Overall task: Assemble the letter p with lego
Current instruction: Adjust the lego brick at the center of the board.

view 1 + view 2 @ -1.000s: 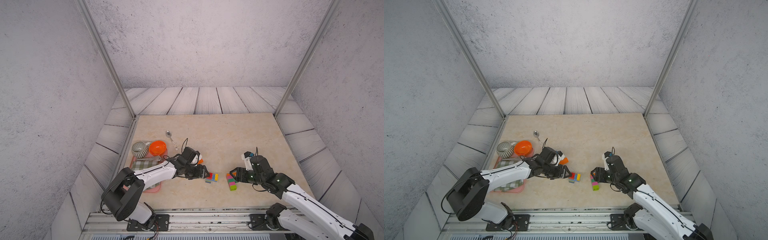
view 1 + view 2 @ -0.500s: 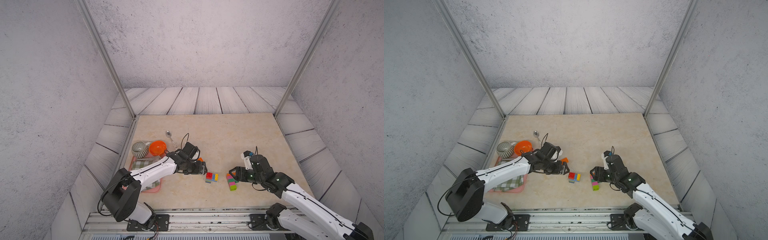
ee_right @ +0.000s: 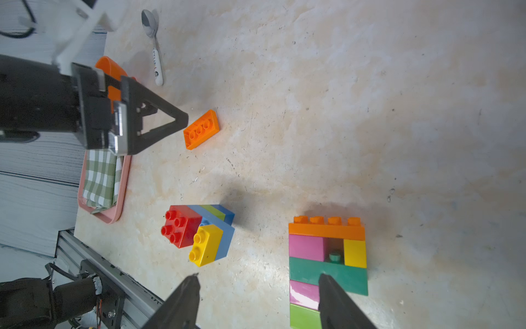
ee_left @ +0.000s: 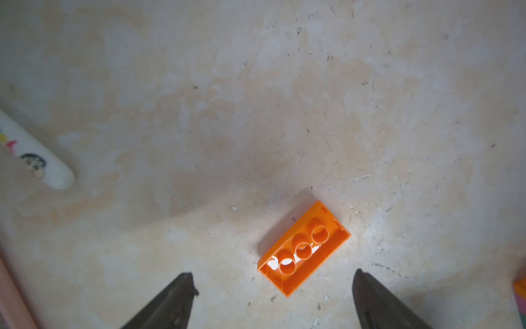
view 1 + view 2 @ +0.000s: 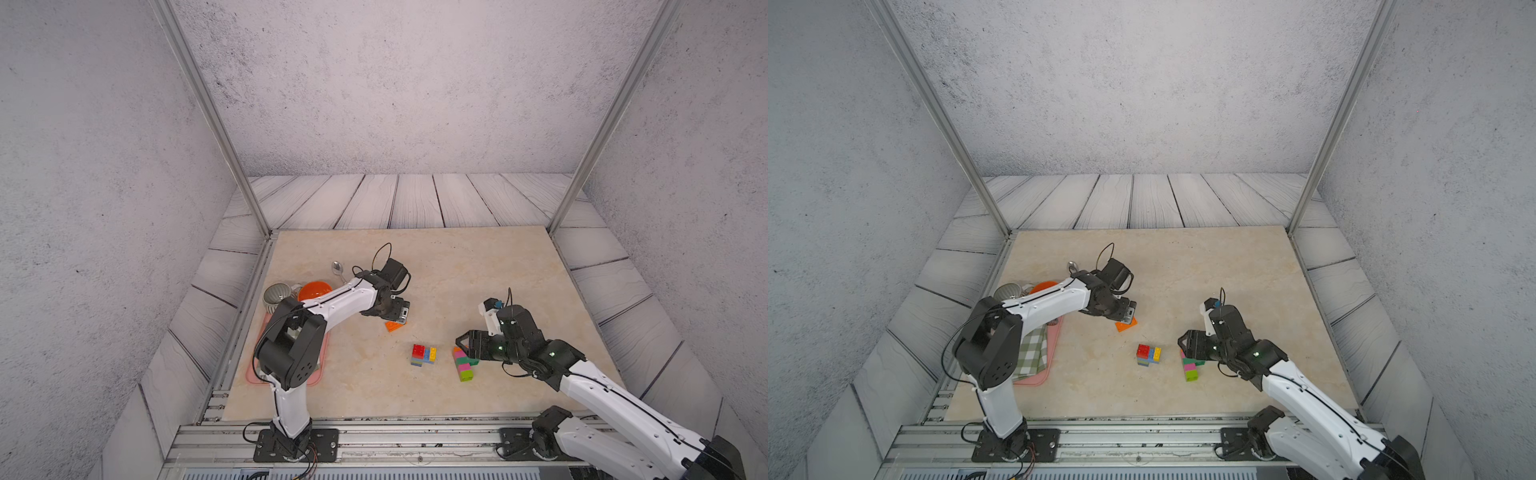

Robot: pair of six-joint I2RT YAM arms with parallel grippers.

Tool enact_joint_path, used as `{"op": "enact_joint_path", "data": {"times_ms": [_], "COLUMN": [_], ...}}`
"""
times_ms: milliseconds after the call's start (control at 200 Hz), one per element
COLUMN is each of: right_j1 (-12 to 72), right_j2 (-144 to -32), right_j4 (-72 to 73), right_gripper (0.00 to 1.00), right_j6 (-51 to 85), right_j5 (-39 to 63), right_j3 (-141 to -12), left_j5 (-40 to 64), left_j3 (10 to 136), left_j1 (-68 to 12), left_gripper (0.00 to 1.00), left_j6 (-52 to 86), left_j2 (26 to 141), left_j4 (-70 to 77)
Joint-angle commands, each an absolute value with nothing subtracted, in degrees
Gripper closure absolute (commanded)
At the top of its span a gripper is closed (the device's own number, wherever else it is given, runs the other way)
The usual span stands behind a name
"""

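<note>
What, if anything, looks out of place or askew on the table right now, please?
The loose orange brick lies upside down on the table, hollow underside and tubes facing up, skewed and apart from the other bricks; it likely needs flipping first.

From high up in both top views, down over the beige marbled tabletop (image 5: 478, 257); close above it from each wrist — sharing one upturned orange plastic brick (image 4: 303, 247).

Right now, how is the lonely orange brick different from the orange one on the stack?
The lonely orange brick lies alone; the stack's orange brick is joined to other bricks. The lonely orange brick shows its hollow underside; the stack's orange brick shows studs. Both are long and orange.
</note>
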State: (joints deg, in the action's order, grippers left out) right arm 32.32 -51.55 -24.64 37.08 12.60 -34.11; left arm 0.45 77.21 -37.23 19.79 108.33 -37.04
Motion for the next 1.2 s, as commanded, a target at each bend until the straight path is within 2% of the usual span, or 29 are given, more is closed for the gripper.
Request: {"op": "enact_joint_path", "data": {"times_ms": [0,320,490,766,926,1001,1081,1196], "right_j1": [31.91,31.57,31.48,31.1,30.76,30.63,30.59,30.27], "right_j2": [-51.68,-52.59,-52.77,-52.66,-52.91,-53.0,-53.07,-53.75], "right_j4": [-24.61,-23.58,-23.13,-23.19,-23.2,-23.13,-22.82,-22.24], "right_gripper": [0.3,0.3,0.3,0.28,0.2,0.0,0.01,0.01], "right_j6": [36.1,35.77,35.78,35.32,34.87,34.7,34.53,33.52], "right_j5": [13.35,13.81,13.9,14.12,14.58,14.6,14.66,15.11], "right_j3": [-34.93,-34.19,-33.84,-33.38,-33.4,-33.4,-33.33,-34.1], "left_j5": [1.87,11.25,8.42,0.94,0.22,0.54,1.78,6.62], "left_j3": [80.08,77.88,79.1,84.1,85.16,85.36,85.25,84.98], "left_j1": [-37.18,-38.69,-40.72,-41.13,-41.13,-41.13,-41.05,-40.25], "left_gripper": [0.11,0.18,0.35,0.35,0.48,0.58,0.68,0.69], "left_j6": [14.82,16.3,17.67,18.2,18.15,18.19,18.35,18.72], "left_j2": [111.47,113.73,114.07,119.13,120.58,120.76,120.26,118.48], "left_j4": [-41.51,-39.11,-40.35,-44.46,-44.65,-44.26,-43.04,-39.78]}}
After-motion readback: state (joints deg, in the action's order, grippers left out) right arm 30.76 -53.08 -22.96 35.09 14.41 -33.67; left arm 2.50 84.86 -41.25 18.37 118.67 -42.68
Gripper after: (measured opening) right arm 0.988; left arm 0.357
